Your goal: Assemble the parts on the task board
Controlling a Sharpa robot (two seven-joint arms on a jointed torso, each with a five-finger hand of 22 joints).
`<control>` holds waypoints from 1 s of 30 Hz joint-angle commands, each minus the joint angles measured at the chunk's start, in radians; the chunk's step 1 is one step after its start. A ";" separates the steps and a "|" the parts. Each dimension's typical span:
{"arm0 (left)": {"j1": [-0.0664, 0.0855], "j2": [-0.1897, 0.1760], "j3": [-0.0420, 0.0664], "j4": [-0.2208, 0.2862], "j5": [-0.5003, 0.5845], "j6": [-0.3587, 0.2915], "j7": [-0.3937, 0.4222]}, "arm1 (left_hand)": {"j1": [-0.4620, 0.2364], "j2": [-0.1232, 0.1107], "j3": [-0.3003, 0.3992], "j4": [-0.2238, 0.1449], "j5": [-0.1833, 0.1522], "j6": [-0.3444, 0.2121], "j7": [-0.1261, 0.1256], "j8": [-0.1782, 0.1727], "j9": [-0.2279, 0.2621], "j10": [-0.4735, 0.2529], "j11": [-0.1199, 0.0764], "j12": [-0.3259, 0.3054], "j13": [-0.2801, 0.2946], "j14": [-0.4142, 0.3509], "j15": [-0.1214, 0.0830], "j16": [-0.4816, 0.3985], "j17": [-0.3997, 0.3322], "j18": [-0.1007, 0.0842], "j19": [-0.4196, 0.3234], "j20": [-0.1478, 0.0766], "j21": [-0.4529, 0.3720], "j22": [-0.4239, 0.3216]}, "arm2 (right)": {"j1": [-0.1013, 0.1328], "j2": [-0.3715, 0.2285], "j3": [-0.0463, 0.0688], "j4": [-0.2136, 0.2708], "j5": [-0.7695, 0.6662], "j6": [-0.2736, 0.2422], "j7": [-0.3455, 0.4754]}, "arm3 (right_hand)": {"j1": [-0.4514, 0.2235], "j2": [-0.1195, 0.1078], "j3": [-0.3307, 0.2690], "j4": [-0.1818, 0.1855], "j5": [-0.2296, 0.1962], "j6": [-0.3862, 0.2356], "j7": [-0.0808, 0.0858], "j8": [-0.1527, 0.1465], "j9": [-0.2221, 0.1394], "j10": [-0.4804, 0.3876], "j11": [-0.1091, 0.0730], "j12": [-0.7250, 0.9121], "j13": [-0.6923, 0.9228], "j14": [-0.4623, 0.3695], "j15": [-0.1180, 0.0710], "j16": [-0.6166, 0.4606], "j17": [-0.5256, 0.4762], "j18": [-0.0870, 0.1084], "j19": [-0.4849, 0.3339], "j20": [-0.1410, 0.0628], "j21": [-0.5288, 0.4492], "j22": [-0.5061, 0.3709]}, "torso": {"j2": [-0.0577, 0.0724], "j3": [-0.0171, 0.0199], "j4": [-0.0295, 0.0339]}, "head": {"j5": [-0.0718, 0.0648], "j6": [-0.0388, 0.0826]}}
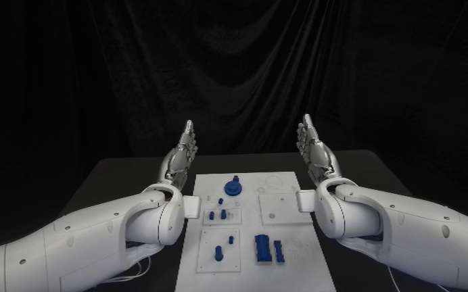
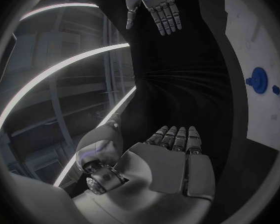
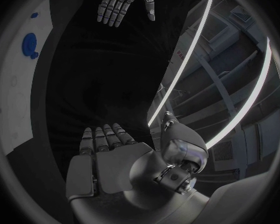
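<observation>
The white task board (image 1: 293, 201) lies in the middle of the black bench (image 1: 117, 177), between the two arms. Small blue parts (image 1: 263, 248) sit on it, a round blue one (image 1: 233, 187) towards the far end. The left hand (image 1: 179, 157) is raised at the board's left edge, fingers straight and empty. The right hand (image 1: 316, 149) stands likewise at the right edge, holding nothing.

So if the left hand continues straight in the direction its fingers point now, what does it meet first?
Probably nothing on the table. The left hand is held flat with fingers pointing up and away, toward the black curtain. The task board and its blue parts lie below and beside it, off that line. Depth to the curtain is unclear.
</observation>
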 commanded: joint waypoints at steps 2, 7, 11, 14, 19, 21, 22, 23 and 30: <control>0.004 0.002 0.003 0.006 0.034 -0.101 -0.017 | -0.101 -0.019 0.002 -0.020 -0.040 0.000 0.007 -0.004 -0.001 0.000 -0.008 -0.003 -0.001 0.003 -0.007 -0.007 -0.002 -0.021 -0.002 -0.009 -0.004 -0.001 | -0.002 0.000 0.001 0.000 0.026 -0.031 -0.018 | -0.098 0.000 0.000 -0.021 -0.028 -0.039 0.000 -0.037 -0.003 -0.002 -0.016 -0.098 -0.004 -0.001 -0.012 -0.007 -0.002 -0.015 0.001 -0.025 -0.006 -0.002 | 0.002 0.0005 -0.0006 | 0.000 0.000; 0.004 0.002 0.003 0.006 0.034 -0.101 -0.017 | -0.133 -0.019 0.002 -0.020 -0.040 0.000 0.007 -0.004 -0.001 0.000 -0.008 -0.003 -0.001 0.003 -0.007 -0.007 -0.002 -0.021 -0.002 -0.009 -0.004 -0.001 | -0.002 0.000 0.001 0.000 0.026 -0.031 -0.018 | -0.128 0.000 0.000 -0.021 -0.028 -0.039 0.000 -0.037 -0.003 -0.002 -0.016 -0.098 -0.004 -0.001 -0.012 -0.007 -0.002 -0.015 0.001 -0.025 -0.006 -0.002 | 0.002 0.0005 -0.0006 | 0.000 0.000; 0.004 0.002 0.003 0.006 0.034 -0.101 -0.017 | -0.157 -0.019 0.002 -0.020 -0.040 0.000 0.007 -0.004 -0.001 0.000 -0.008 -0.003 -0.001 0.003 -0.007 -0.007 -0.002 -0.021 -0.002 -0.009 -0.004 -0.001 | -0.002 0.000 0.001 0.000 0.026 -0.031 -0.018 | -0.152 0.000 0.000 -0.021 -0.028 -0.039 0.000 -0.037 -0.003 -0.002 -0.016 -0.098 -0.004 -0.001 -0.012 -0.007 -0.002 -0.015 0.001 -0.025 -0.006 -0.002 | 0.002 0.0005 -0.0006 | 0.000 0.000; 0.004 0.002 0.003 0.006 0.034 -0.101 -0.017 | -0.171 -0.019 0.002 -0.020 -0.040 0.000 0.007 -0.004 -0.001 0.000 -0.008 -0.003 -0.001 0.003 -0.007 -0.007 -0.002 -0.021 -0.002 -0.009 -0.004 -0.001 | -0.002 0.000 0.001 0.000 0.026 -0.031 -0.018 | -0.184 0.000 0.000 -0.021 -0.028 -0.039 0.000 -0.037 -0.003 -0.002 -0.016 -0.098 -0.004 -0.001 -0.012 -0.007 -0.002 -0.015 0.001 -0.025 -0.006 -0.002 | 0.002 0.0005 -0.0006 | 0.000 0.000; 0.004 0.002 0.003 0.006 0.034 -0.101 -0.017 | -0.286 -0.019 0.002 -0.020 -0.040 0.000 0.007 -0.004 -0.001 0.000 -0.008 -0.003 -0.001 0.003 -0.007 -0.007 -0.002 -0.021 -0.002 -0.009 -0.004 -0.001 | -0.002 0.000 0.001 0.000 0.026 -0.031 -0.018 | -0.277 0.000 0.000 -0.021 -0.028 -0.039 0.000 -0.037 -0.003 -0.002 -0.016 -0.098 -0.004 -0.001 -0.012 -0.007 -0.002 -0.015 0.001 -0.025 -0.006 -0.002 | 0.002 0.0005 -0.0006 | 0.000 0.000; 0.004 0.002 0.003 0.006 0.034 -0.101 -0.017 | -0.286 -0.019 0.002 -0.020 -0.040 0.000 0.007 -0.004 -0.001 0.000 -0.008 -0.003 -0.001 0.003 -0.007 -0.007 -0.002 -0.021 -0.002 -0.009 -0.004 -0.001 | -0.002 0.000 0.001 0.000 0.026 -0.031 -0.018 | -0.277 0.000 0.000 -0.021 -0.028 -0.039 0.000 -0.037 -0.003 -0.002 -0.016 -0.098 -0.004 -0.001 -0.012 -0.007 -0.002 -0.015 0.001 -0.025 -0.006 -0.002 | 0.002 0.0005 -0.0006 | 0.000 0.000; 0.004 0.002 0.003 0.006 0.034 -0.101 -0.017 | -0.286 -0.019 0.002 -0.020 -0.040 0.000 0.007 -0.004 -0.001 0.000 -0.008 -0.003 -0.001 0.003 -0.007 -0.007 -0.002 -0.021 -0.002 -0.009 -0.004 -0.001 | -0.002 0.000 0.001 0.000 0.026 -0.031 -0.018 | -0.277 0.000 0.000 -0.021 -0.028 -0.039 0.000 -0.037 -0.003 -0.002 -0.016 -0.098 -0.004 -0.001 -0.012 -0.007 -0.002 -0.015 0.001 -0.025 -0.006 -0.002 | 0.002 0.0005 -0.0006 | 0.000 0.000; 0.004 0.002 0.003 0.006 0.034 -0.101 -0.017 | -0.286 -0.019 0.002 -0.020 -0.040 0.000 0.007 -0.004 -0.001 0.000 -0.008 -0.003 -0.001 0.003 -0.007 -0.007 -0.002 -0.021 -0.002 -0.009 -0.004 -0.001 | -0.002 0.000 0.001 0.000 0.026 -0.031 -0.018 | -0.277 0.000 0.000 -0.021 -0.028 -0.039 0.000 -0.037 -0.003 -0.002 -0.016 -0.098 -0.004 -0.001 -0.012 -0.007 -0.002 -0.015 0.001 -0.025 -0.006 -0.002 | 0.002 0.0005 -0.0006 | 0.000 0.000; 0.004 0.002 0.003 0.006 0.034 -0.101 -0.017 | -0.286 -0.019 0.002 -0.020 -0.040 0.000 0.007 -0.004 -0.001 0.000 -0.008 -0.003 -0.001 0.003 -0.007 -0.007 -0.002 -0.021 -0.002 -0.009 -0.004 -0.001 | -0.002 0.000 0.001 0.000 0.026 -0.031 -0.018 | -0.277 0.000 0.000 -0.021 -0.028 -0.039 0.000 -0.037 -0.003 -0.002 -0.016 -0.098 -0.004 -0.001 -0.012 -0.007 -0.002 -0.015 0.001 -0.025 -0.006 -0.002 | 0.002 0.0005 -0.0006 | 0.000 0.000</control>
